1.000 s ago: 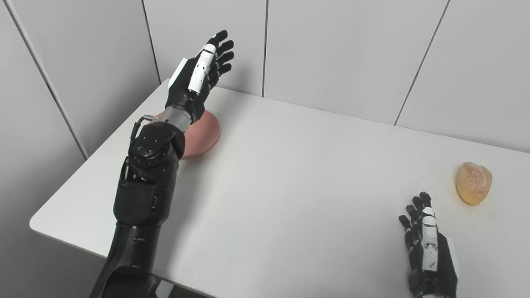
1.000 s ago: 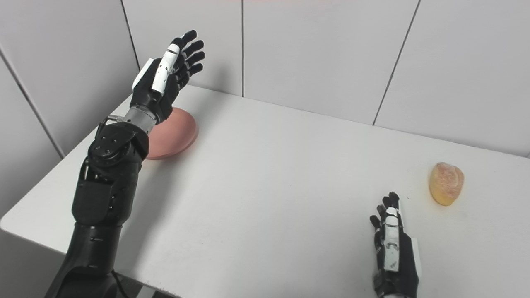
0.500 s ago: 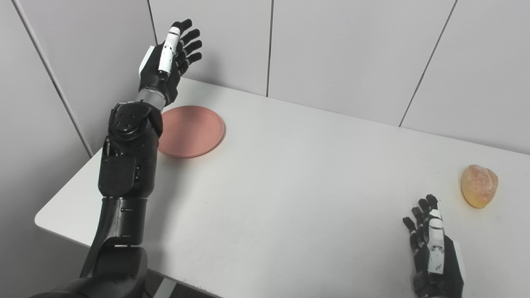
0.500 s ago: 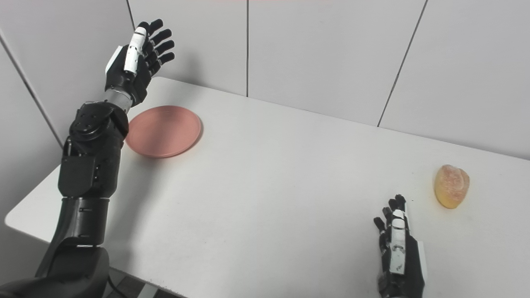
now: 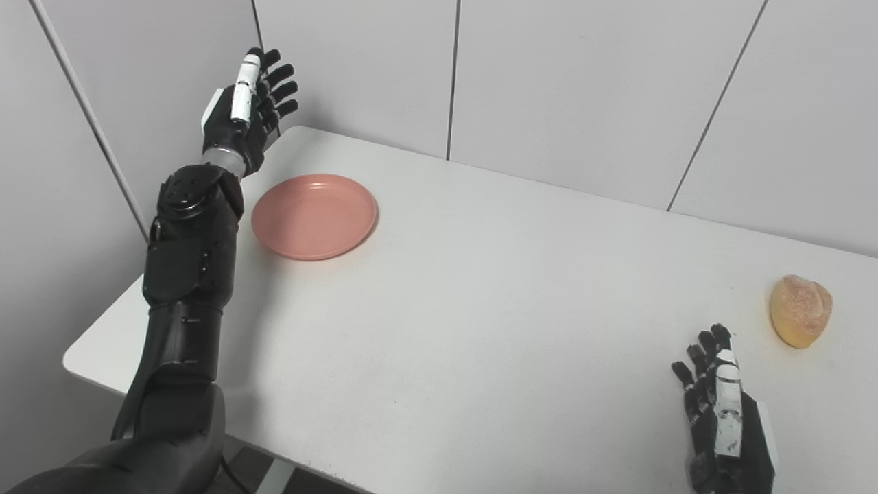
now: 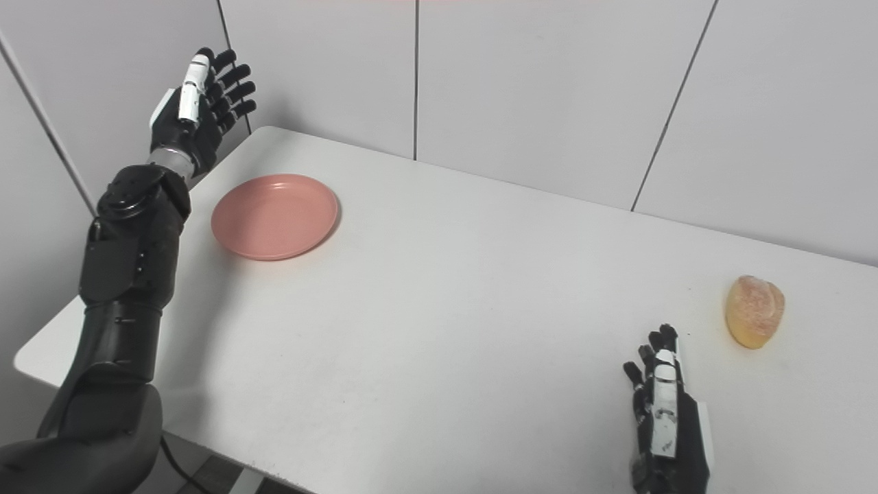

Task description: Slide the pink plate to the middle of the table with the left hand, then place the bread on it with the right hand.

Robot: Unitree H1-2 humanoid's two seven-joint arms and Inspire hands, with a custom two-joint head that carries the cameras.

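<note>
Nearest me, my right hand rests low by the table's front edge, fingers spread and holding nothing. The bread sits just beyond it, off to the right, near but not touching. If I reach for it carelessly later, I judge the rounded loaf could roll or skid toward the table's right edge.

Farther out on the left, the pink plate lies flat near the far left corner, well away from the middle where it belongs. Beyond it, my left hand is raised over the corner, fingers apart, gripping nothing, clear of the plate.

My worry is the descent: coming down on the near rim could tip the plate up, and landing outside it could nudge it toward the left edge or the wall. A light press might also slip off the smooth plate mid-slide.
</note>
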